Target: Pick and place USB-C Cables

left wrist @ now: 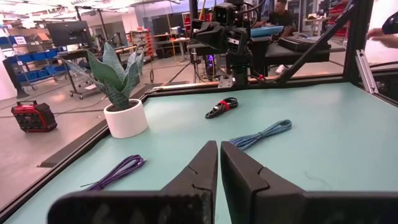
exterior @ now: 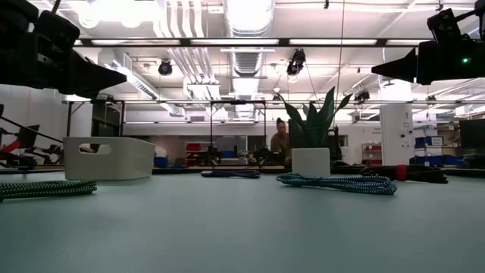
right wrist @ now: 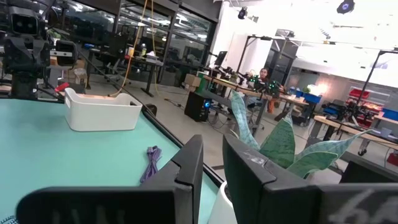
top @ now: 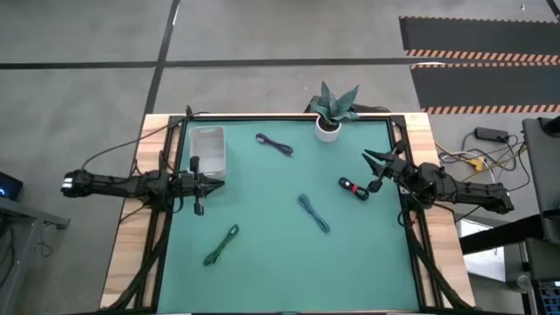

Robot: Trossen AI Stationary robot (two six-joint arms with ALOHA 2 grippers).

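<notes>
Several USB-C cables lie flat on the teal mat: a purple one [top: 274, 144] [left wrist: 115, 172] at the far middle, a black and red one [top: 353, 187] [left wrist: 222, 107] at the right, a teal-blue one [top: 313, 213] [exterior: 337, 183] in the middle, and a green one [top: 221, 245] [exterior: 45, 188] at the near left. My left gripper [top: 214, 183] [left wrist: 219, 162] hovers shut and level at the mat's left edge, beside the white bin. At the right edge my right gripper [top: 367, 171] [right wrist: 212, 155] hovers a little open with nothing between its fingers, high above the mat.
A white bin [top: 208, 147] [right wrist: 102, 111] stands at the far left of the mat. A potted plant [top: 331, 114] [left wrist: 124, 118] stands at the far edge. A black frame borders the mat. A person sits in the room beyond the table.
</notes>
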